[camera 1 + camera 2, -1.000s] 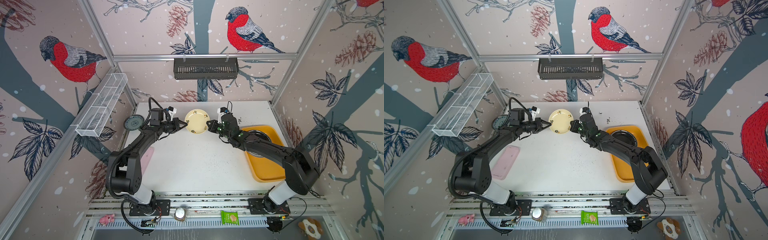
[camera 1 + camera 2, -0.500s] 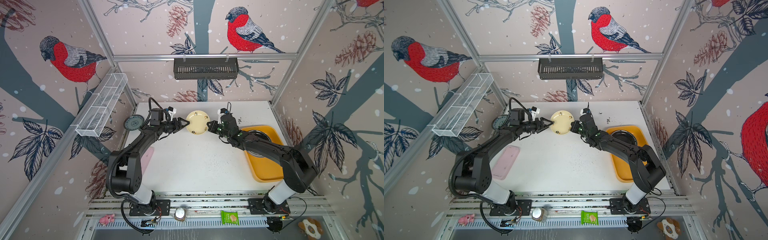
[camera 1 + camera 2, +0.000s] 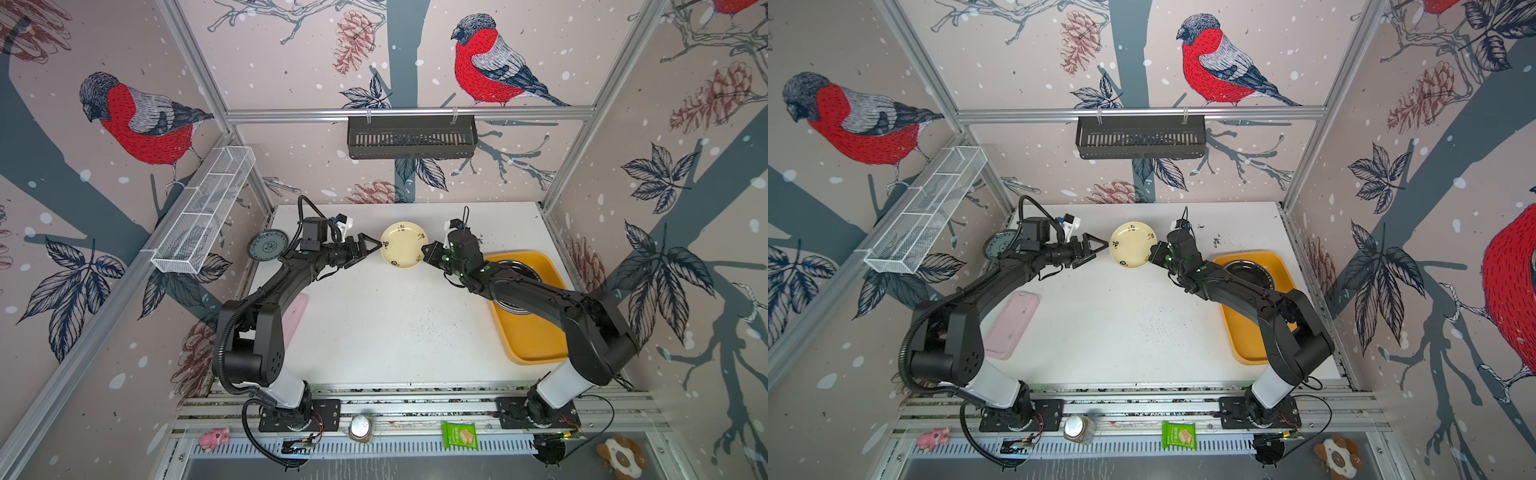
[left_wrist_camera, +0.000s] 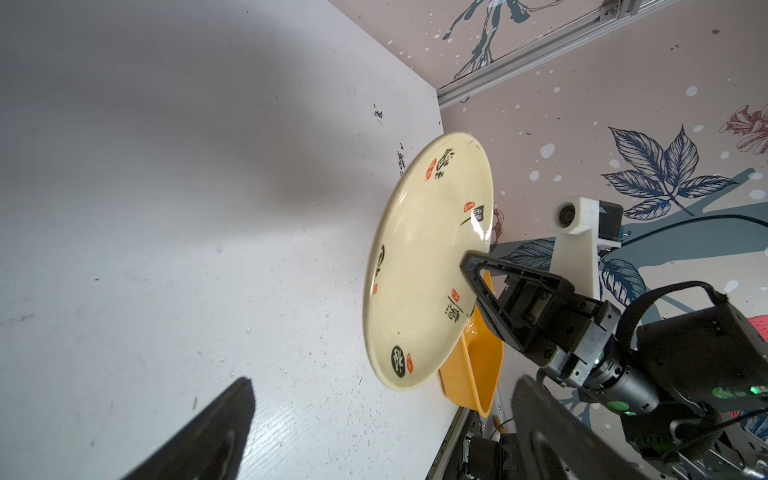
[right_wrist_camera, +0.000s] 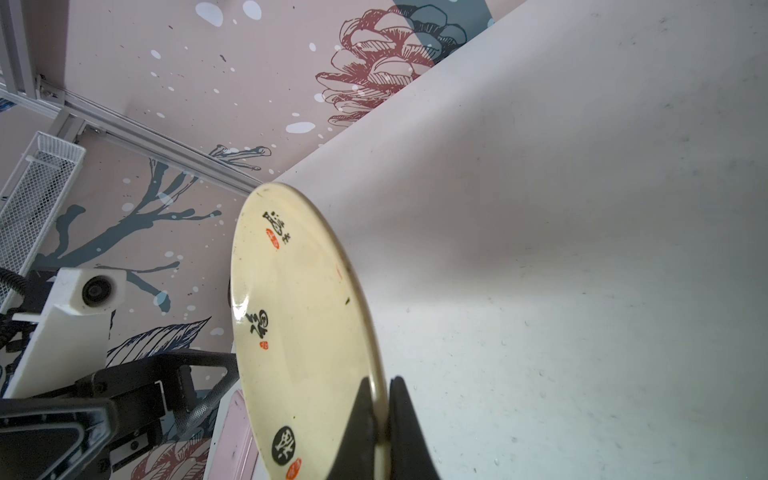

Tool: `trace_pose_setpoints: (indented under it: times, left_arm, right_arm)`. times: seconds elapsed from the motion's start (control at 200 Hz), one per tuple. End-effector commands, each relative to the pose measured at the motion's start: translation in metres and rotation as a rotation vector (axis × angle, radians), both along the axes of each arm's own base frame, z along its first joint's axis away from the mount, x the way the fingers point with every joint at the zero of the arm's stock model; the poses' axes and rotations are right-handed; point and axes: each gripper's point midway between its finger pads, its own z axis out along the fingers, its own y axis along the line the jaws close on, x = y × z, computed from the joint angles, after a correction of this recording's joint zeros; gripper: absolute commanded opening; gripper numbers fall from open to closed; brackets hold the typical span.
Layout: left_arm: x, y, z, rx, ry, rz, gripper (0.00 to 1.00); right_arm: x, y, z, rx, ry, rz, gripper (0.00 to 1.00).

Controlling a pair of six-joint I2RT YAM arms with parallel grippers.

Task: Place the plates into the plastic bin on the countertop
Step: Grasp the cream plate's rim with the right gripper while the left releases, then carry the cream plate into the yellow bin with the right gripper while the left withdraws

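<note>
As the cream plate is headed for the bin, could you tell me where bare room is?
The plastic bin shows bare in its near half, before the dark plates. The countertop is bare between pink tray and bin. Crowded at far middle: left gripper, cream plate, right gripper.

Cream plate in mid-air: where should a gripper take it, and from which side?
By the thin rim, edge-on. The cream plate is shallow with nothing else to pinch; the right gripper clamps the rim nearest the plastic bin, from that side.
</note>
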Motion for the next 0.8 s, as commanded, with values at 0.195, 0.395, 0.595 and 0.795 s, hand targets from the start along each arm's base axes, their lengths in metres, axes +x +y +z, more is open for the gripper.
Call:
trace_pose_setpoints:
  times: [0.195, 0.395, 0.595, 0.795]
  left_arm:
    - [-0.003, -0.008, 0.004, -0.009, -0.033, -0.05, 0.96]
    - [-0.019, -0.037, 0.006, 0.007, -0.057, -0.154, 0.96]
    - [-0.044, -0.069, 0.015, 0.007, -0.114, -0.306, 0.96]
    - [-0.067, -0.092, 0.017, 0.058, -0.16, -0.417, 0.96]
  right_arm:
    - [0.005, -0.048, 0.005, 0.045, 0.028, -0.147, 0.02]
    - [-0.004, -0.092, 0.007, 0.054, 0.039, -0.267, 0.02]
    - [-0.018, -0.139, 0.008, 0.036, 0.068, -0.408, 0.02]
    - [-0.045, -0.186, 0.005, 0.07, 0.091, -0.545, 0.02]
